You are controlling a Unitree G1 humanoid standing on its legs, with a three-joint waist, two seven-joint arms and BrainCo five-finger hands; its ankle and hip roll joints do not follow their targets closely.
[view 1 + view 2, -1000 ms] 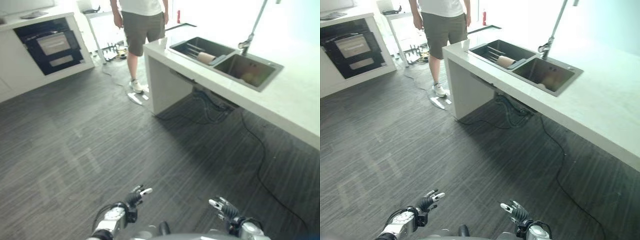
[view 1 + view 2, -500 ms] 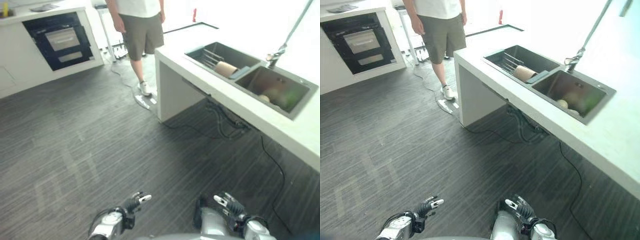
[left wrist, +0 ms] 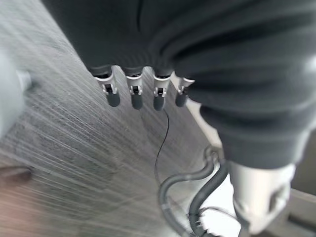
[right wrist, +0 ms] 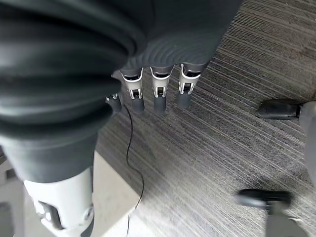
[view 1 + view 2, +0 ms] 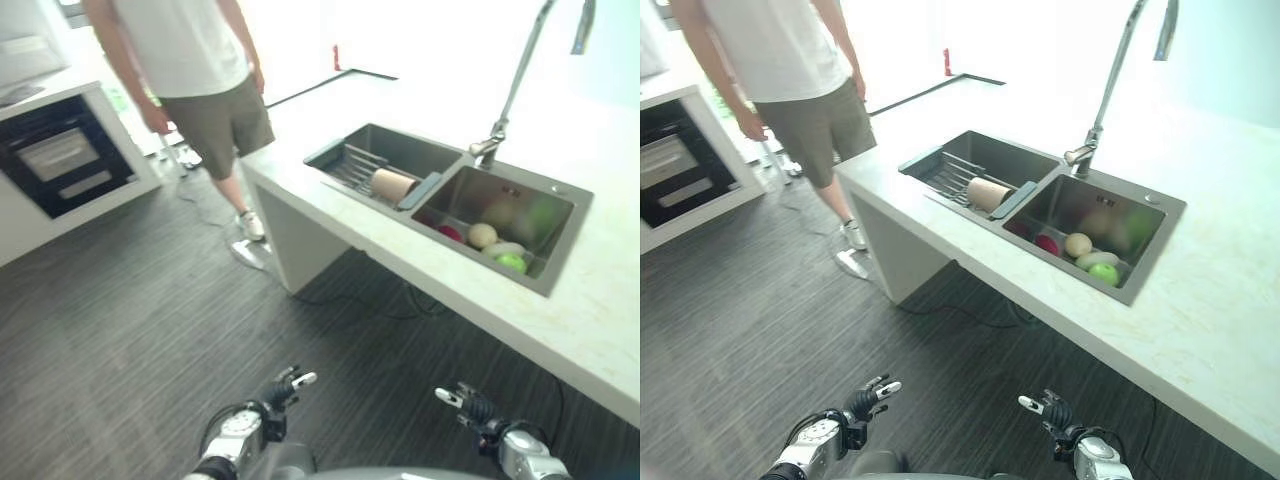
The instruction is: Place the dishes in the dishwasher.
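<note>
Two hands, left eye view: left hand (image 5: 262, 410) and right hand (image 5: 490, 428) hang low, fingers relaxed and apart, holding nothing.
Right eye view: a cup and produce (image 5: 1080, 246) lie in the sink (image 5: 1145, 202), well apart from both hands.
Wrist views: fingers (image 3: 134, 94) straight over floor (image 4: 232, 128).
Risk: person (image 5: 190, 80) stands just beside the counter (image 5: 970, 262); collision possible.
Change: camera has swung toward the sink.

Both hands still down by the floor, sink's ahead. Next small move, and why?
Probably step closer to the counter. Both the left hand and the right hand hang low over the dark floor, open and holding nothing, well short of the sink. The tan cup lies on its side in the basin with the rack, seemingly out of reach from here.
</note>
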